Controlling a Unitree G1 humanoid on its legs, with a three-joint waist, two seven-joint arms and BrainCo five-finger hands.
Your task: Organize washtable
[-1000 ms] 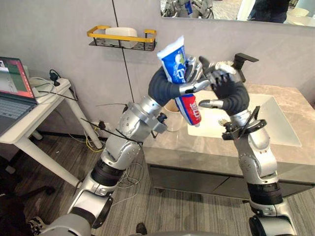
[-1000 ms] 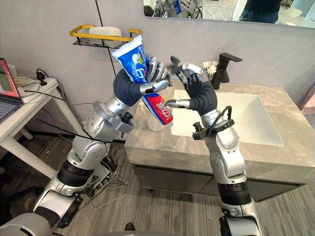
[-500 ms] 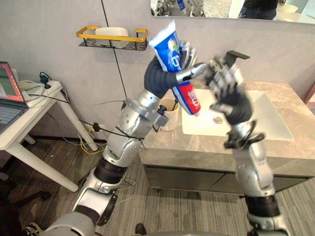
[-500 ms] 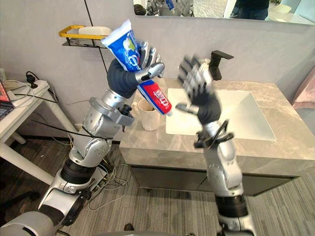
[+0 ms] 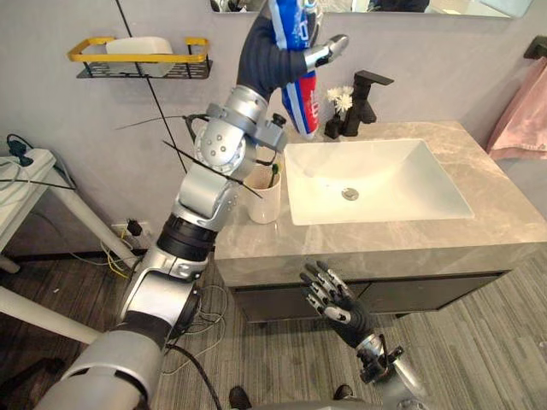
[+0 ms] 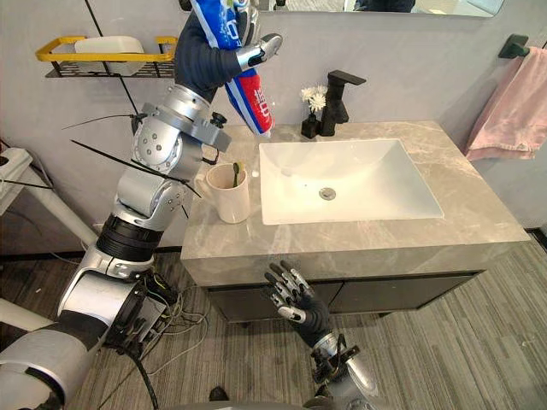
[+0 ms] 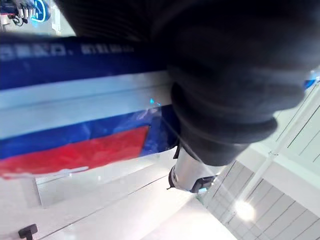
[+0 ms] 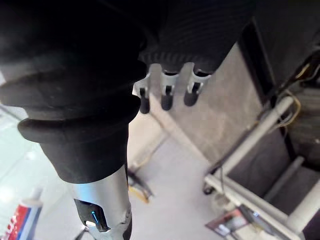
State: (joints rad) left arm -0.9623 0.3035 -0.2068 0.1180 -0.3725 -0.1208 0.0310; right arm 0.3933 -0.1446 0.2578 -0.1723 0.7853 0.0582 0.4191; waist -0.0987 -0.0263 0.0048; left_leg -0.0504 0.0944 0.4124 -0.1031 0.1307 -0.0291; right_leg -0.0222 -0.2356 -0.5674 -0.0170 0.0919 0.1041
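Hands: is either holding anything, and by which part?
Left hand grips the toothpaste tube around its middle; right hand, open below the counter, holds nothing.

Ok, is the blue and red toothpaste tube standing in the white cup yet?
No, the left hand holds the blue and red toothpaste tube high above the white cup.

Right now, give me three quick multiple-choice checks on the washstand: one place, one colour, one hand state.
1. Where is the mug?
A. on the floor
B. on the counter, left of the sink
C. on the wall shelf

2. Towel colour?
A. pink
B. green
C. black

3. Right robot hand?
A. open, empty
B. shut on the mug
C. shut on the towel

Key: 1 B, it stands by the sink's left edge. 2 A, pink, hanging at the right. 3 A, fingers spread; the left robot hand holds the toothpaste tube.
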